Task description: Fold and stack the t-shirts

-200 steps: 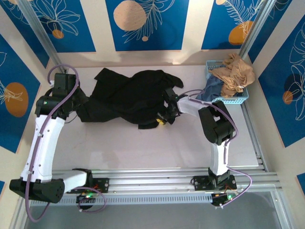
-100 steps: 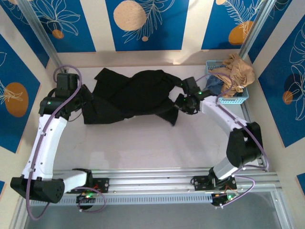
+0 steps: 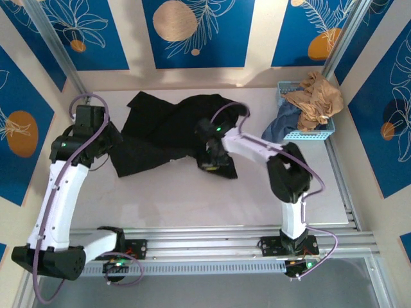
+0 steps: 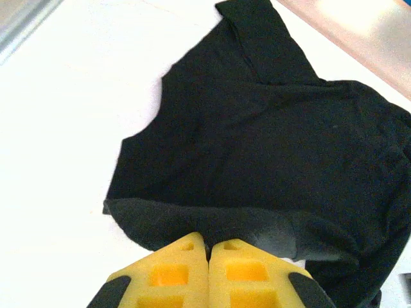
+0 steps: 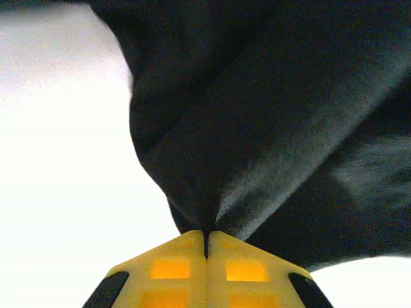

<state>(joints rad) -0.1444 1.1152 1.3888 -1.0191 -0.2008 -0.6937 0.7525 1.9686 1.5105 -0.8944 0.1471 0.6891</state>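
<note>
One black t-shirt [image 3: 168,128] lies rumpled on the white worktop [image 3: 192,199], toward its far edge and left of the middle, with a sleeve pointing at the far left corner. Two arms work it. The left gripper [image 3: 111,142] sits at the shirt's left edge. In the left wrist view its yellow fingers [image 4: 173,273] are pressed together, with the shirt's [image 4: 276,141] turned-up hem caught at their tips. The right gripper [image 3: 211,160] reaches across from the right side and bears on the shirt's near right part. In the right wrist view it [image 5: 206,239] is clamped shut on a fold of the cloth [image 5: 270,115], and creases run down into the pinch. The right arm lies over the shirt's right end and hides part of it. One light blue basket [image 3: 321,134] stands in the far right corner of the worktop. It holds one crumpled tan cloth [image 3: 316,96] heaped above the rim and one blue-grey cloth [image 3: 282,122] spilling over its left side. Whether these two are shirts cannot be told. Three blue panels [image 3: 196,32] with white leaf lines and orange discs hang on the back wall.
</note>
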